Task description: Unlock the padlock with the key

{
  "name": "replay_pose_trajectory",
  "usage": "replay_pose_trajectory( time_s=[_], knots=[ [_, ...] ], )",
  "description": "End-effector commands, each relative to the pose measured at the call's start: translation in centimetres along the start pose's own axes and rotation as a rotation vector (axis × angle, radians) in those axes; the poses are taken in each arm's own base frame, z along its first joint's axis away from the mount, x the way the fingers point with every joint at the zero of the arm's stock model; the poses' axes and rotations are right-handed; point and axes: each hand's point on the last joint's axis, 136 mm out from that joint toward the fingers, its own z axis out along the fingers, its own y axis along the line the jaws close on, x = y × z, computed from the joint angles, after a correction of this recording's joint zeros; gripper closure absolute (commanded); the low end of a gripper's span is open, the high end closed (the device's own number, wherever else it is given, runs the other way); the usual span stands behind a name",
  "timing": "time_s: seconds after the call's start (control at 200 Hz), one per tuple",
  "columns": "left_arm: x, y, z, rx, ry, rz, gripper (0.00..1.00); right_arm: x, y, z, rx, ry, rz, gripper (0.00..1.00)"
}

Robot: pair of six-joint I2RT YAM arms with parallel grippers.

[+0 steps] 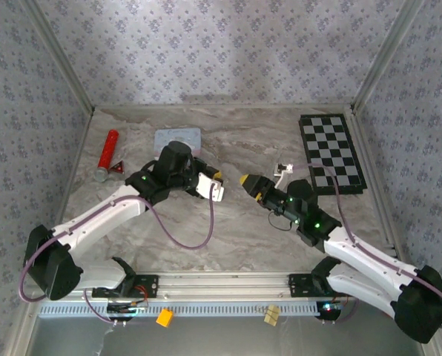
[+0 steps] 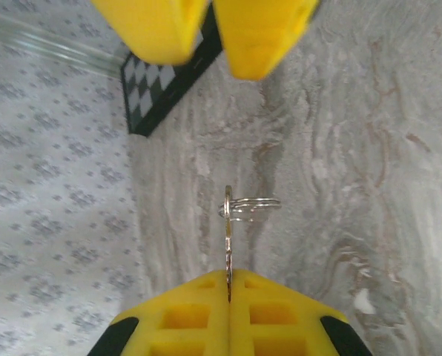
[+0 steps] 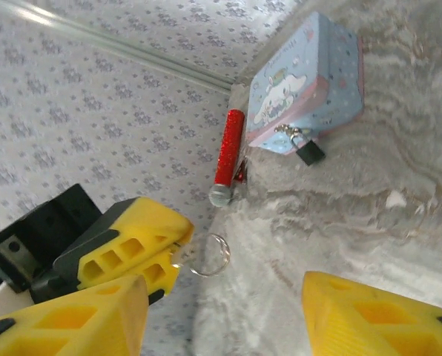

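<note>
Over marble table [image 1: 251, 241], left fingers [image 2: 191, 315] pinch the key [image 2: 228, 237], right fingers [image 3: 65, 322] spread.

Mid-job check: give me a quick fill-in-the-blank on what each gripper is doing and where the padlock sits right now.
1. The left gripper is shut on the ____.
2. The padlock hangs from the clasp of the pale blue ____.
3. The right gripper has its jaws ____.
Missing words: key; tin; open.

Shiny metal key [image 2: 228, 245], matt marble-look table [image 2: 354, 148].
</note>
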Motion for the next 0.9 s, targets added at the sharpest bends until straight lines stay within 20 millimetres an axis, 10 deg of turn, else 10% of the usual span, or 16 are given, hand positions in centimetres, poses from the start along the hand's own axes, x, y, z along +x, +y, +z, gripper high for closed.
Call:
replay_pose_trajectory(
  time_s=[0.0,0.895],
  knots=[
    [-1.3,1.7,0.5,-0.098,-0.058,0.128,1.00,-0.4,0.5,-0.1,-0.044,-0.039,0.212,0.44],
    [-1.4,-0.4,3.7,-0.141,-0.052,0.125,1.00,0.4,1.9,1.1,-0.059,-0.033,0.335,0.61]
  ],
)
